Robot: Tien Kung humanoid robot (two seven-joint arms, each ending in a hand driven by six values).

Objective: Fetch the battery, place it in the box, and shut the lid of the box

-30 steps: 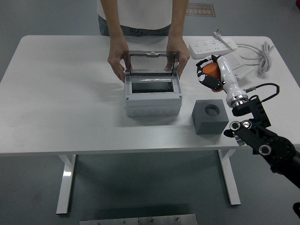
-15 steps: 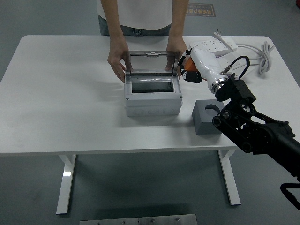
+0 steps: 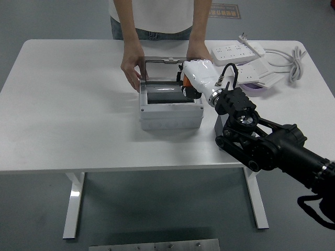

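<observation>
My right hand [image 3: 192, 83] hangs over the right end of the open box [image 3: 170, 107], black fingers curled around the orange battery [image 3: 187, 89], which sits in my grip just above the opening and not yet inside it. Half a second ago this hand was off beside the box's right wall, near the person's wrist; a second ago it was further right again, above the grey foam block [image 3: 220, 124]. So the carry is nearly finished, and I judge the next move is to lower the battery into the dark cavity and let go. My black forearm now crosses the picture in front of the block and hides most of it, where earlier the block and its round socket lay in plain sight. Beyond my hand the clear lid [image 3: 163, 70] stands upright on its hinge as before, and the person's hands [image 3: 132, 65] have stayed put, steadying the box at both far corners. Further back on the desk [image 3: 63, 94] the power strip [image 3: 236, 51] and its cable are unmoved. My left hand is out of sight.
</observation>
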